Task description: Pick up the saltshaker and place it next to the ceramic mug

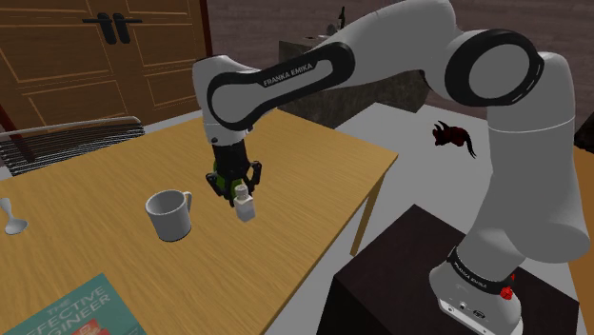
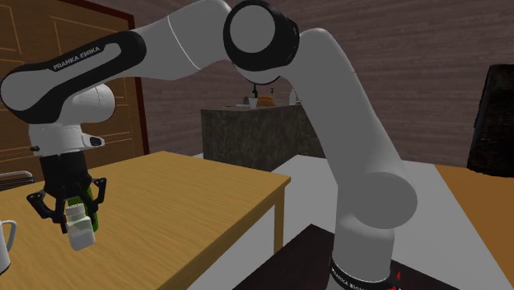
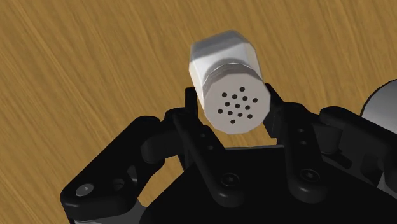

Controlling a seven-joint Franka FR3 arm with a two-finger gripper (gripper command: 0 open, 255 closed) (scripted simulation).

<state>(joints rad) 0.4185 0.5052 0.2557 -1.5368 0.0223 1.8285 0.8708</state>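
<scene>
Shoulder view is showing the white arm bending over the wooden table [image 1: 314, 181], with the black gripper [image 1: 240, 190] pointing down onto the white saltshaker [image 1: 246, 206]. The jaws are clamping the shaker's cap from both sides. In the wrist view the fingers [image 3: 191, 121] are pressing against the grey, perforated top of the saltshaker [image 3: 229, 83], with wood grain lying beyond it. The shaker is hanging upright under the hand, and I cannot tell whether its base is touching the table. A white mug [image 1: 169, 215] is sitting near it toward the shoulder view's left, apart from it, with its handle facing the shaker. In the second exterior view the gripper [image 2: 80, 218] is gripping the saltshaker [image 2: 81, 233] above the near part of the table, and the mug [image 2: 4, 244] is peeking in at that view's left edge. A teal book [image 1: 76, 309] is lying at the near left of the shoulder view.
</scene>
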